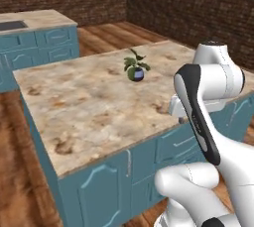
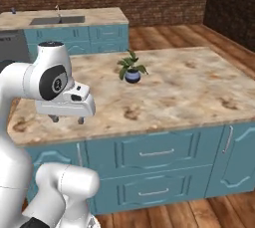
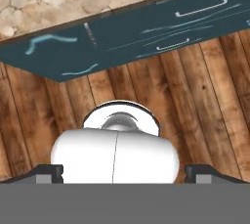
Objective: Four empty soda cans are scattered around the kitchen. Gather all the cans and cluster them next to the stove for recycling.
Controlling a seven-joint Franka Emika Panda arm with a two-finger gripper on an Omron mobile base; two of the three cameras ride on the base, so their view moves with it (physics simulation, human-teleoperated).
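Beige-brown mottled stone island countertop [image 1: 89,107]: polished, smooth, low sheen. Teal painted cabinet fronts [image 2: 154,157]: satin, w/ slim metal-look handles. Brown wood plank floor [image 3: 205,100]: visible grain, semi-matt. Dark red-brown brick walls [image 1: 188,3]: rough, matt. Small round blue glazed plant pot [image 2: 132,76]: glossy.

We see the arm covering part of the island counter [image 1: 99,102] at its near right corner in the left base view. The far counter [image 1: 39,20] is cut by the left edge there, its sink [image 1: 11,25] only partly in frame.
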